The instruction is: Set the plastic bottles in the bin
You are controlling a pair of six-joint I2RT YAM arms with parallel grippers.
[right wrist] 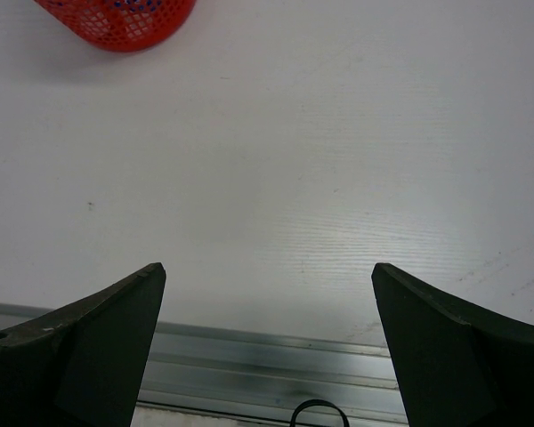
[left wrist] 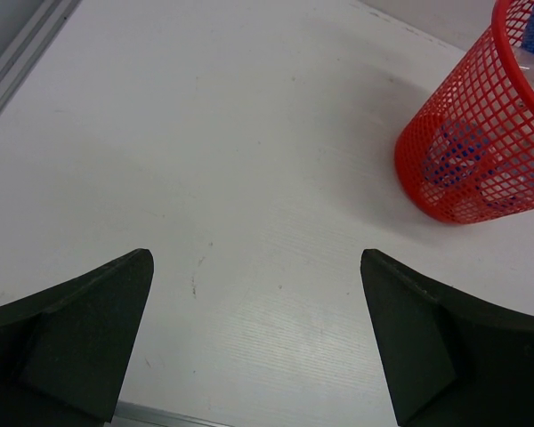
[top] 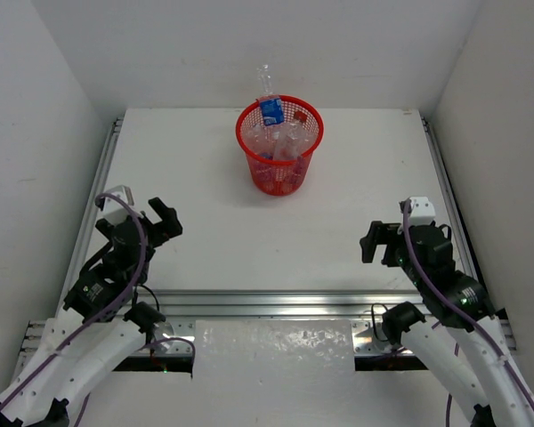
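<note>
On the flat white table (top: pixel 205 169), nothing of the task lies loose in any view. Item one: round red plastic mesh bin (top: pixel 280 176), upright near the far edge at mid-width, well apart from both arms. Item two: small clear plastic bottles (top: pixel 287 138), heaped inside the bin, the count not legible through the mesh. One blue-labelled bottle (top: pixel 270 108) stands on end, its neck poking above the rim. Item three: left gripper (left wrist: pixel 256 262), jaws spread wide, holding nothing, hovering over bare table at the near left. Item four: right gripper (right wrist: pixel 267 271), likewise spread and unladen, near right. Status, by judgement: sorting looks complete, with nothing left to collect. The top view alone shows the bin's contents from above. The left wrist view shows its side wall and blue patches behind the mesh, the right wrist view only its base.
</note>
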